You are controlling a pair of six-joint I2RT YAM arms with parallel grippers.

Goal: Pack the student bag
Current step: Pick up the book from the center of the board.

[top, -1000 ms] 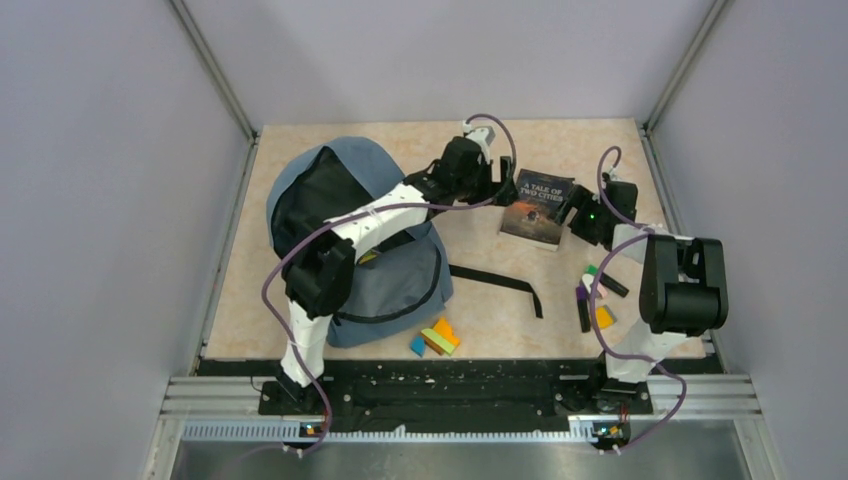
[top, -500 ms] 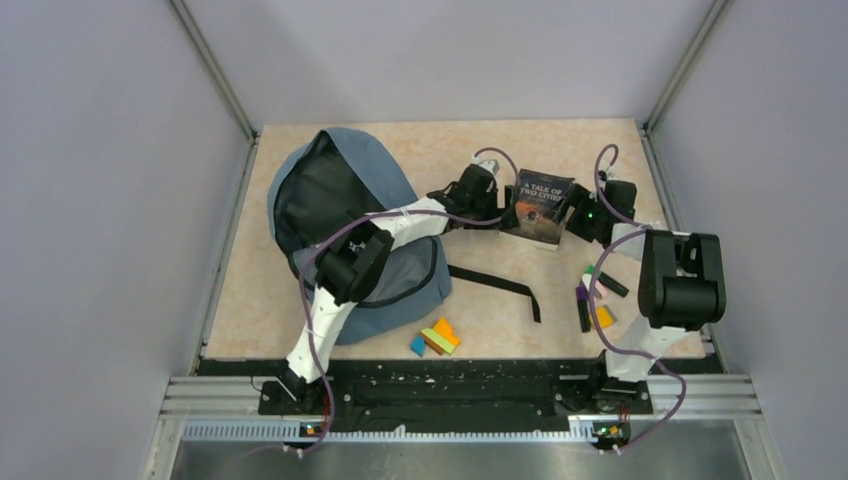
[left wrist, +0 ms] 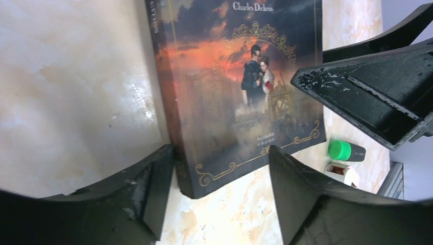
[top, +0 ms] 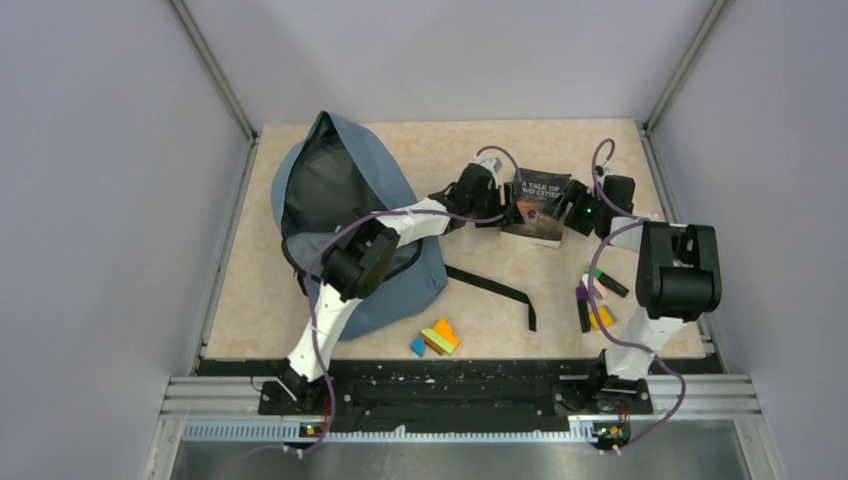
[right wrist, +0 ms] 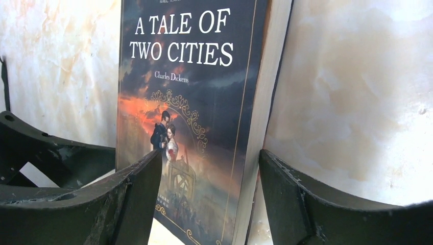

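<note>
While both arms reach toward the far middle of the table, a paperback book lies between their claws, its cover reading "A Tale of Two Cities" by Charles Dickens. The left gripper comes at the book's spine side. Its fingers are spread wide, with the book's lower spine corner sitting in the gap. One finger seems to rest against the spine, though the left wrist view is too close to be sure of contact. The right gripper comes at the opposite side, where the pale page edges show. It too is spread apart, its fingers set either side of that edge and not pressed onto it.

The student bag lies on the left half of the table, well apart from the book. Its mouth gapes toward the far left and shows the dark lining. The left arm passes over its blue fabric. A black strap trails from the bag across the table toward the right arm.

A small cluster of coloured blocks sits near the front edge, just beside the bag's lower corner. A green-capped marker lies near the right arm's base among a few other small items.
</note>
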